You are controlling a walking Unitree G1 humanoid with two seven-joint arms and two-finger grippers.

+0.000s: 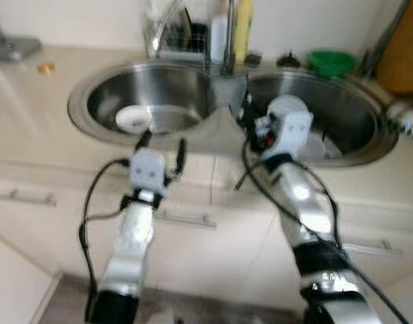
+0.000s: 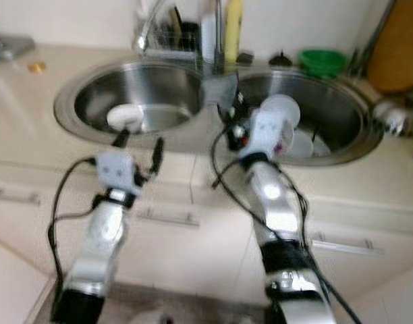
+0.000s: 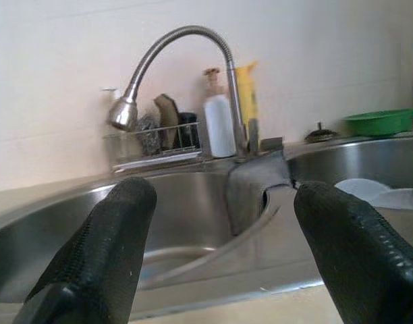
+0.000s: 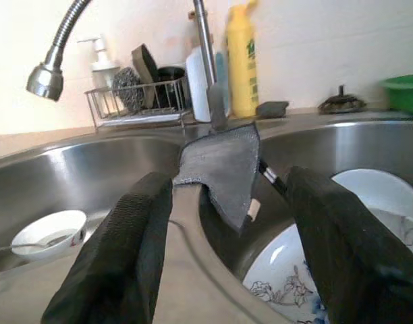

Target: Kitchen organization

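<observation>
Sink (image 1: 92, 121), double stainless, set in a beige counter (image 1: 31, 135); left basin holds a small white bowl (image 4: 48, 233) with a spoon (image 4: 31, 244) in it; right basin holds white plates (image 4: 368, 196), the nearest one (image 4: 277, 280) with a blue floral print; grey cloth (image 4: 223, 165) draped over the divider between basins. Left gripper (image 1: 161, 152) over the sink's near rim at the left basin, fingers (image 3: 105, 250) wide apart, holding nothing. Right gripper (image 4: 230, 243) at the divider, fingers (image 4: 125, 256) spread, nothing held, cloth just beyond. Far edge crowded: faucet (image 3: 173, 50), wire rack (image 4: 135, 104) with scrubbers, white bottle (image 3: 218, 125), yellow bottle (image 4: 241, 57), green bowl (image 1: 331, 63) far right. Open counter left of the sink, small gold object (image 1: 45, 67) there.
</observation>
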